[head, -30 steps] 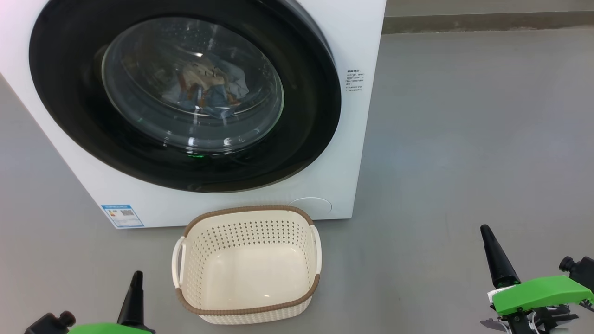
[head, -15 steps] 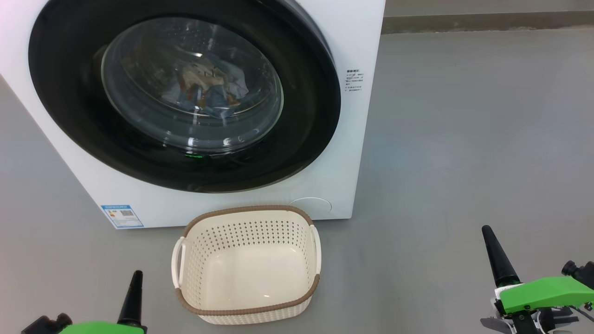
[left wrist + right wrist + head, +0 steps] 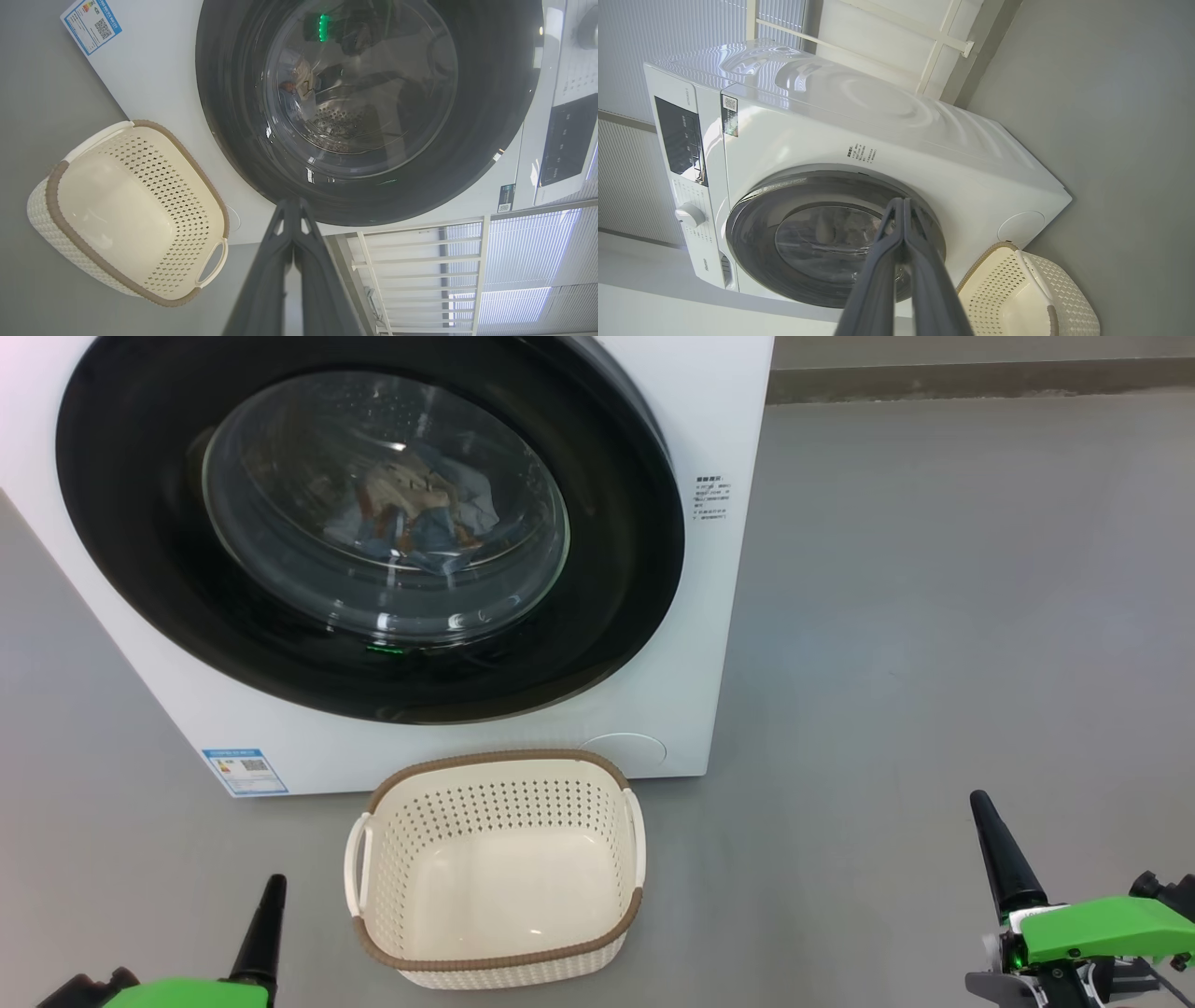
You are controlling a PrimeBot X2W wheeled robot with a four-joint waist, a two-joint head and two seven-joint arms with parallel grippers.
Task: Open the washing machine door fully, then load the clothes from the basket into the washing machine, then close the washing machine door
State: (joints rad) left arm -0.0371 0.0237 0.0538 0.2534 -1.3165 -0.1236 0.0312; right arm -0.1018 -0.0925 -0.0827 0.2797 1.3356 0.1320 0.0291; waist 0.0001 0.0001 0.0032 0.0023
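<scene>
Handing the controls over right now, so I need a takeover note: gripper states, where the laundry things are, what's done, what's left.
Left gripper: shut, holding nothing, parked well above the floor.
Right gripper: shut, holding nothing, high over the floor.
Clothes: inside the washing machine, seen through the door glass.
Basket: on the floor in front of the machine, nothing in it.
Washing machine door: looks shut, flush with the front.
Done: loading, and apparently the closing.
Left: probably nothing; confirm the latch, which the pictures cannot show.
</scene>
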